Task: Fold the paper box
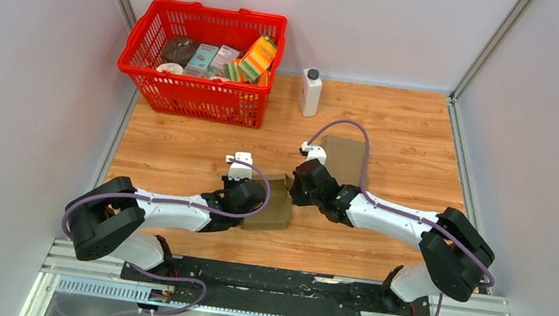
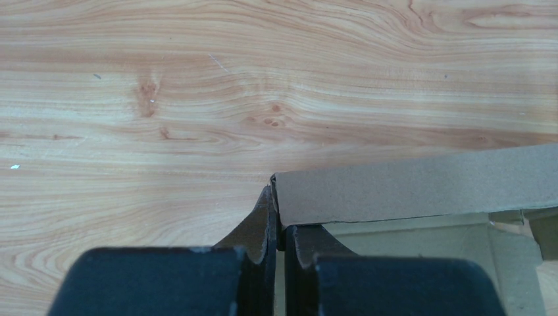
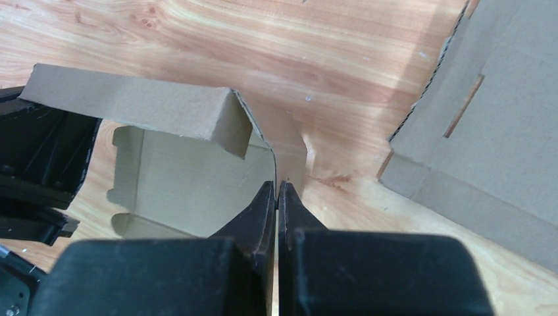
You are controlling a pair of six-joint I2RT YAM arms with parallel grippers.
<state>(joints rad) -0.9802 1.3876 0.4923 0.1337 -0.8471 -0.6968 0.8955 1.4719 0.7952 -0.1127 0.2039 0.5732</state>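
Closest to us on the wooden table (image 1: 182, 151) lies the paper box (image 1: 277, 209), a shallow brown cardboard tray only partly folded, open side up, and we place everything else by it. The left gripper (image 1: 254, 195) meets the box at its left side. In the left wrist view its fingers (image 2: 263, 227) are drawn almost together, with the corner of an upright cardboard wall pinched between them, and that wall runs away to the right above the box's pale floor. The right gripper (image 1: 298, 186) comes in at the box's far right corner. In the right wrist view its jaws stand nearly closed, with only a hairline gap, clamped on a thin flap that rises from the box's edge. In the same view, one long wall of the box is bent over at its top, and the left gripper's dark body sits at the box's opposite end. Beyond the box and a little to its right, a flat cardboard sheet (image 1: 344, 159) rests on the wood, near the box but apart from it. Farther behind the box a white bottle (image 1: 311, 92) stands upright. Farthest of all, behind the box and to its left, a red basket (image 1: 196, 94) holds assorted packets whose labels we cannot read.
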